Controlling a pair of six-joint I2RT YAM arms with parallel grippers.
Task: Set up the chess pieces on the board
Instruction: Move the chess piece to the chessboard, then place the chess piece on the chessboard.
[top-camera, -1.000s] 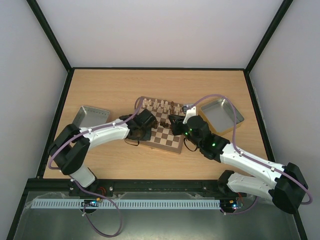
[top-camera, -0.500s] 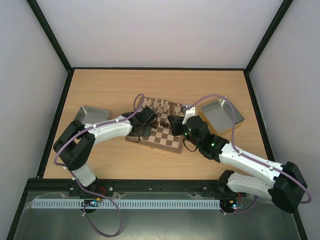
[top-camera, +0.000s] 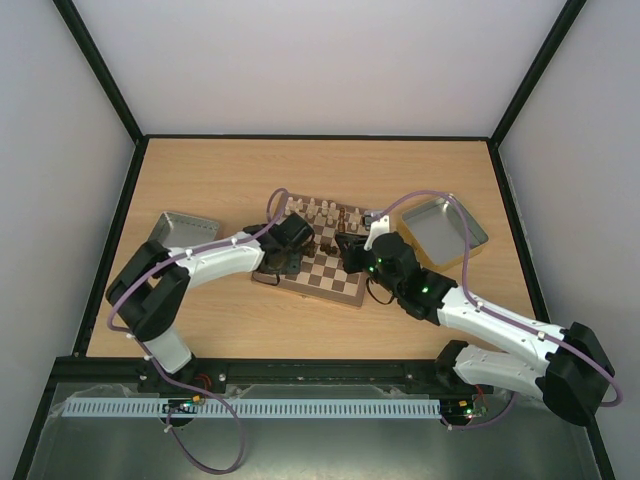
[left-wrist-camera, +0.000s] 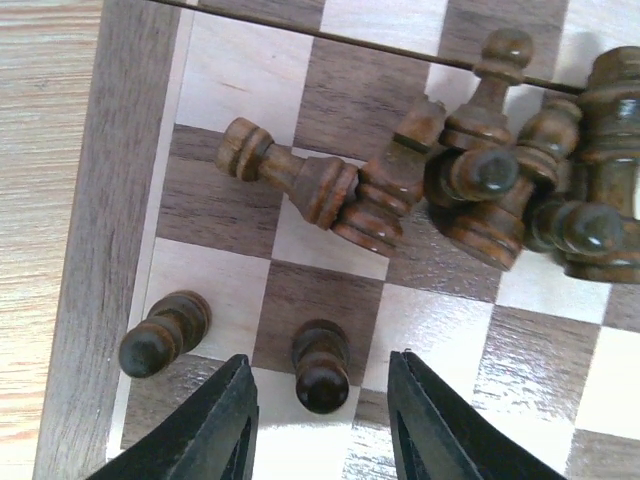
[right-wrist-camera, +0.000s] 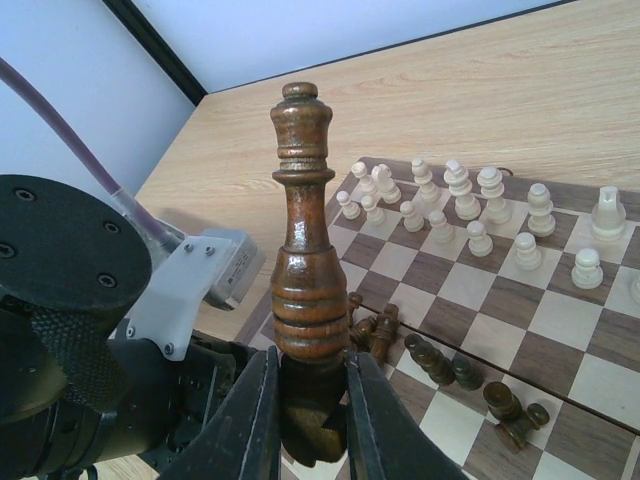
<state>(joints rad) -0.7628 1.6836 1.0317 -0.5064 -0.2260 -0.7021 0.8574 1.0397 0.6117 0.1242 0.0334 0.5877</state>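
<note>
Chessman (right-wrist-camera: 302, 250) clamped upright in right gripper (right-wrist-camera: 308, 370).

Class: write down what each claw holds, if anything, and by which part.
Right claw: a tall dark chess piece, gripped at its base, upright. Left claw: nothing; its jaws are open around a standing dark pawn.

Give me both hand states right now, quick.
Left hand: open, dark pawn standing between its fingers, not gripped.
Right hand: closed on a tall dark chess piece, held upright.
</note>
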